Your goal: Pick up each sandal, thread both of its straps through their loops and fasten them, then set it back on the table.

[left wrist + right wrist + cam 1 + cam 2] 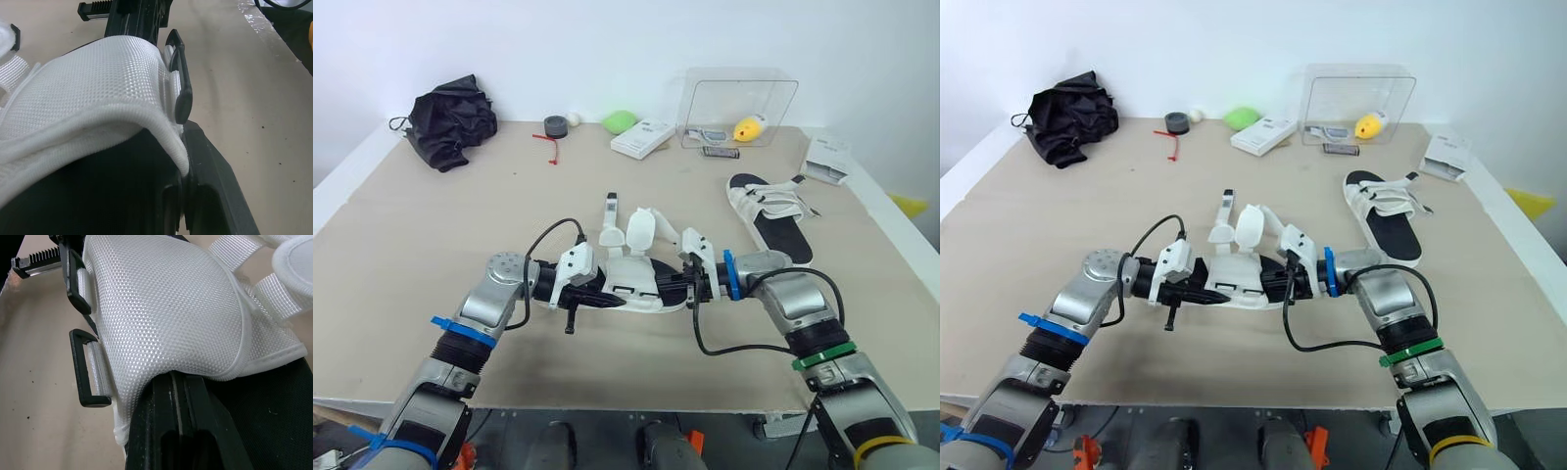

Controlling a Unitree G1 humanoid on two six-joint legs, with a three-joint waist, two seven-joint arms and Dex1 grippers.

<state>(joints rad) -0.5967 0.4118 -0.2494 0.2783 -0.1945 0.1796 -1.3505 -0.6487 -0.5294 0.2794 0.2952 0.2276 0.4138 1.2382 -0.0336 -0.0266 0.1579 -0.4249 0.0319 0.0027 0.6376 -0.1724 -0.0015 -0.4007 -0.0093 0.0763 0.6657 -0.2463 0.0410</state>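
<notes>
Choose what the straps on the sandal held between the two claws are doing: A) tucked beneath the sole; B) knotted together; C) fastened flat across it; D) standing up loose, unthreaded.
D: the straps of the sandal gripped by the left claw and right claw stick up open, and its black loops hang empty.

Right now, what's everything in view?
held sandal: 1, white with black sole, front middle, straps open
second sandal: 1, white and black, on table at right
cloth: 1, black, far left
tape roll: 1, dark, far middle
ball: 1, white, beside tape roll
tie: 1, red, near tape roll
green object: 1, green, far middle
flat box: 1, white, beside green object
clear container: 1, transparent, far right, yellow item inside
packet: 1, white, right edge
left gripper: 1, black, shut on held sandal
right gripper: 1, black, shut on held sandal
</notes>
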